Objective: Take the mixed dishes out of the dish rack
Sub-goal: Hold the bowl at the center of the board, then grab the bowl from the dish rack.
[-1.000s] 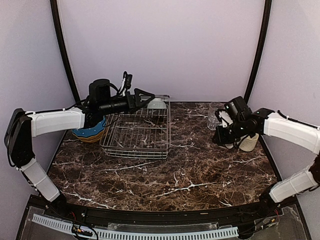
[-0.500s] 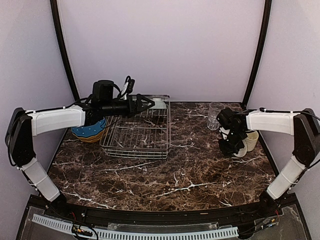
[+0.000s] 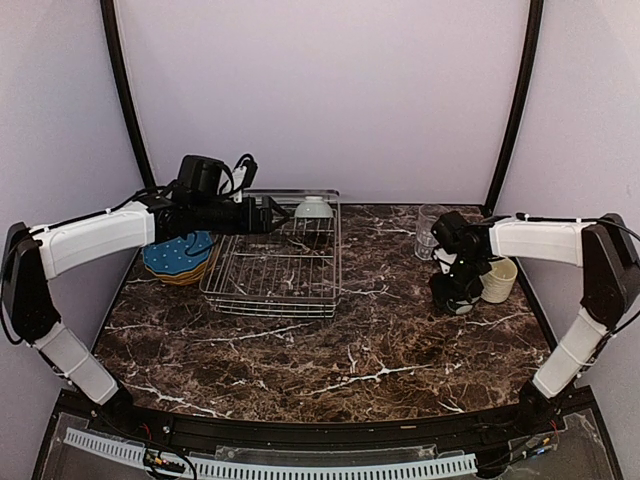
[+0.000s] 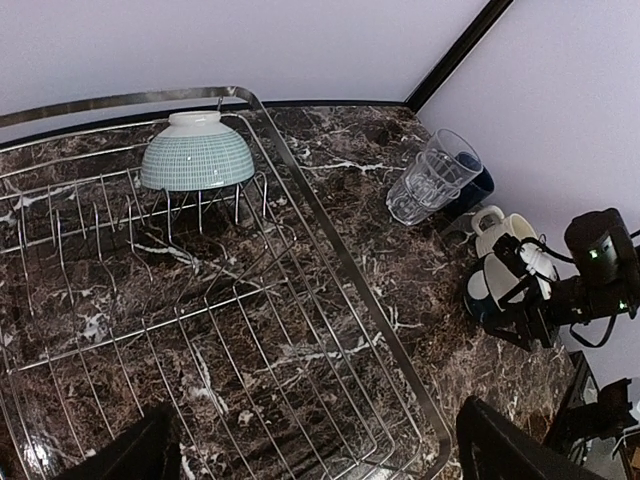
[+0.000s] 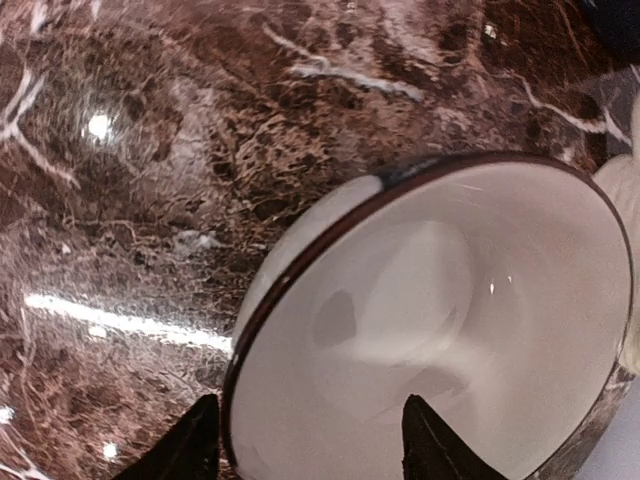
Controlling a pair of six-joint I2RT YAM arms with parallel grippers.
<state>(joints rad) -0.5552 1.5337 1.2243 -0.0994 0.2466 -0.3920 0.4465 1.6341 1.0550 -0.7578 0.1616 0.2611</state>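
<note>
Both jaws open: left gripper over the dish rack with its bowl; only the right wrist view shows right gripper astride the mug rim.

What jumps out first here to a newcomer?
The dish rack holds just one upturned bowl at its far right corner, the open left gripper hovering near it. On the right, the right gripper stands over a white-lined dark mug beside a cream mug and a clear glass.
</note>
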